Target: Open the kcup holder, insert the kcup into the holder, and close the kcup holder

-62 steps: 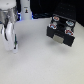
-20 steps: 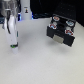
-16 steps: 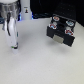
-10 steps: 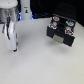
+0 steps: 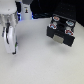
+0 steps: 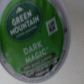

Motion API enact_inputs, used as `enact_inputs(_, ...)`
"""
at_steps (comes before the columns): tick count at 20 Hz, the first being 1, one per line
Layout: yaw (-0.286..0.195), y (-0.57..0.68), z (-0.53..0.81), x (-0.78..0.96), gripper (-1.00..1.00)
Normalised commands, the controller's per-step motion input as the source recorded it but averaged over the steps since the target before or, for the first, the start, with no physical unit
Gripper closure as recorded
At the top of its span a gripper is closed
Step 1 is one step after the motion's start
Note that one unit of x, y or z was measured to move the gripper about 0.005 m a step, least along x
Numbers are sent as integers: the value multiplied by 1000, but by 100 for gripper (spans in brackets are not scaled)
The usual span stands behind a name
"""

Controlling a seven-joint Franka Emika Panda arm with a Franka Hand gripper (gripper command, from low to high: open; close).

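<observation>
At the exterior view's left, the white arm's tool had sunk lower toward the pale surface; its grip could not be judged. The green-topped white kcup was right at it, whether already grasped or not. The black boxy kcup holder stood well apart, its drawer open.

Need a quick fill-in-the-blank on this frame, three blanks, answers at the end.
1. The lid filling the wrist view, on the kcup, is coloured ____.
2. Below "Green Mountain", the lid's label reads "Dark ____".
3. In the exterior view, the black boxy kcup holder sits toward that view's ____, apart from the white arm.

Answers: green; Magic; right
</observation>
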Motion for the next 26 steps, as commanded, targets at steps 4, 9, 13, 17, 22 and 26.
enact_inputs(4,0,0,-16,0,100)
enact_inputs(9,-6,3,20,17,100)
enact_inputs(13,-24,22,180,52,100)
enact_inputs(17,-7,88,348,32,100)
enact_inputs(22,2,287,671,107,100)
enact_inputs(26,6,471,768,162,100)
